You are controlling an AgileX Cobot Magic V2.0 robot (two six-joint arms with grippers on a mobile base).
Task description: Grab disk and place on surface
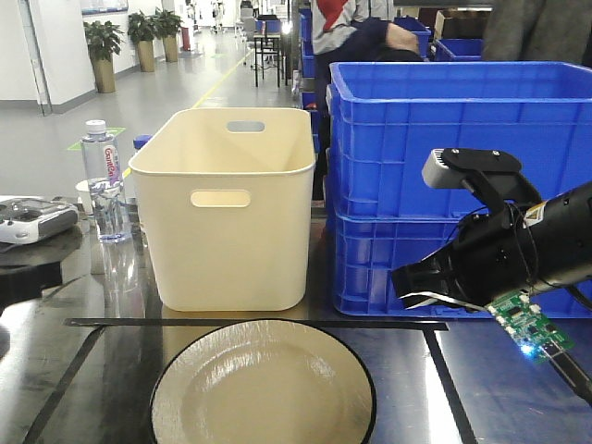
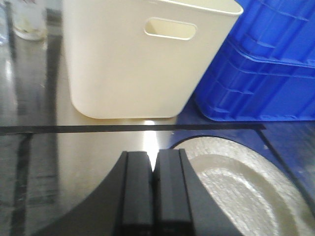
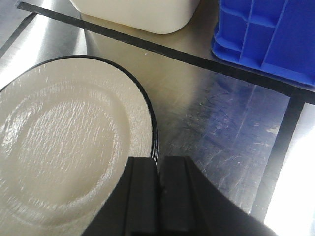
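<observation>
The disk (image 1: 263,387) lay flat on the surface (image 1: 481,388), nearest the camera, inside the black tape lines; the left gripper (image 2: 153,169) hung just left of the disk, fingers pressed together on nothing; the right gripper (image 3: 160,177) sat over the disk's right rim, fingers also together and empty; behind the disk stood the cream bin (image 1: 229,208); right of it, stacked blue crates (image 1: 453,185); far left, a bottle (image 1: 104,180).

This looks like a factory or warehouse hall. Stacked blue plastic crates (image 1: 453,185) stand on a steel worktop marked with black tape (image 1: 259,324), and behind runs a long polished corridor (image 1: 176,83) with potted plants (image 1: 102,51) and people at stations.
</observation>
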